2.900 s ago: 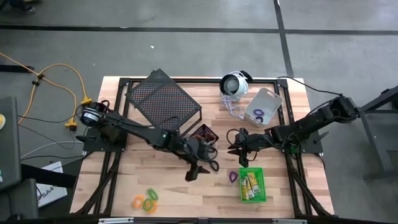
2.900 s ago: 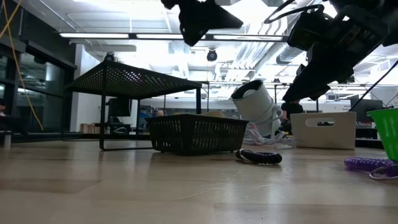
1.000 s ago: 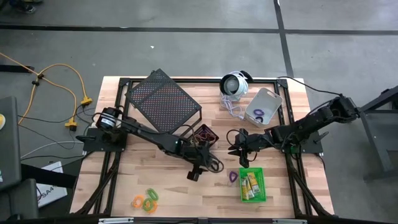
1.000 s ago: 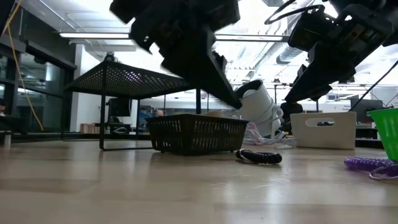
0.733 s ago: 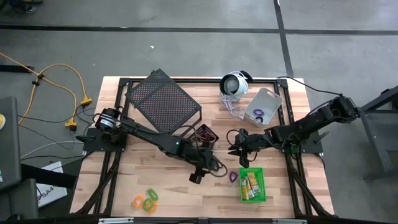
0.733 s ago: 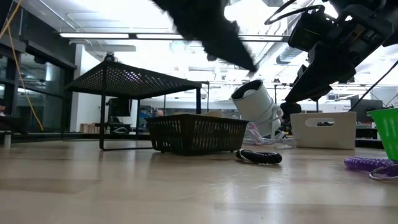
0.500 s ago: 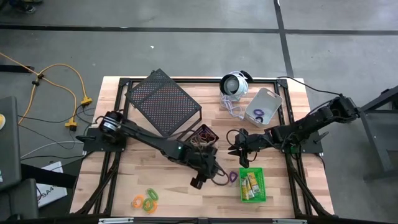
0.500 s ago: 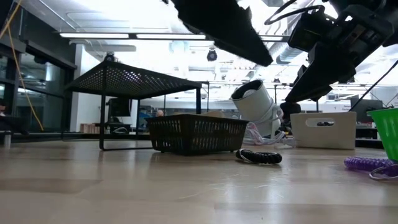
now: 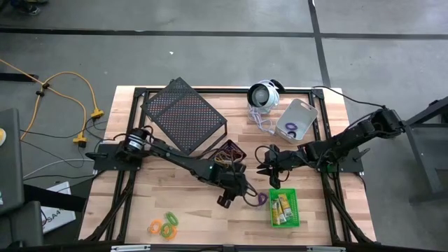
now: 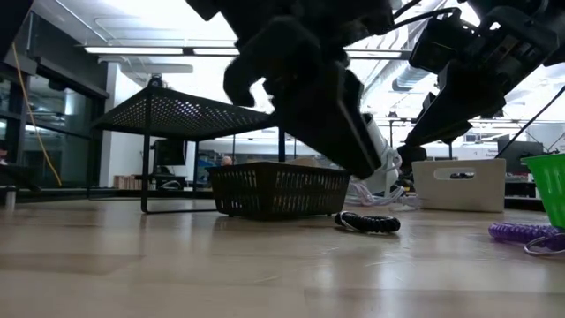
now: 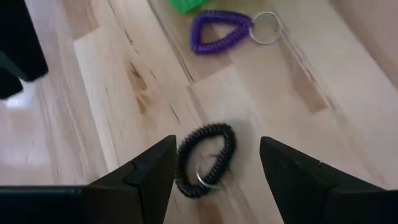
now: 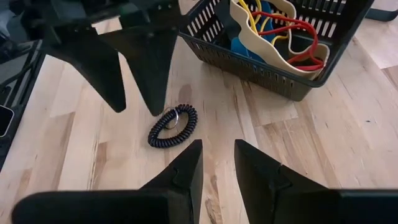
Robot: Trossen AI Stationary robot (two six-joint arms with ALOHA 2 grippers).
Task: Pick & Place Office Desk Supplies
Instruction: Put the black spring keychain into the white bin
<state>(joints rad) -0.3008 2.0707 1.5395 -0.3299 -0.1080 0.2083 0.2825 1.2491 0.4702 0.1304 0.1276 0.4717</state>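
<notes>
The left gripper [image 11: 214, 163] hangs open, empty, just above a black coiled elastic loop [image 11: 205, 159] lying on the wooden desk [image 9: 140, 210], near the small black mesh bin [image 9: 229, 150]. A purple coiled loop [image 11: 222, 31] lies beyond it beside the green bin [image 9: 283, 207]. The right gripper [image 9: 264, 162] waits right of the black bin, fingers slightly apart, holding nothing.

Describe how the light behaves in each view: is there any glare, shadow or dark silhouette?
Low view: the bright ceiling lights behind it leave the left arm a black silhouette. Left wrist view: there is glare on the wooden table, and the black coil loop throws a soft shadow, lying between the fingers of the open left pincer. High view: even light, only faint shadows.
</notes>
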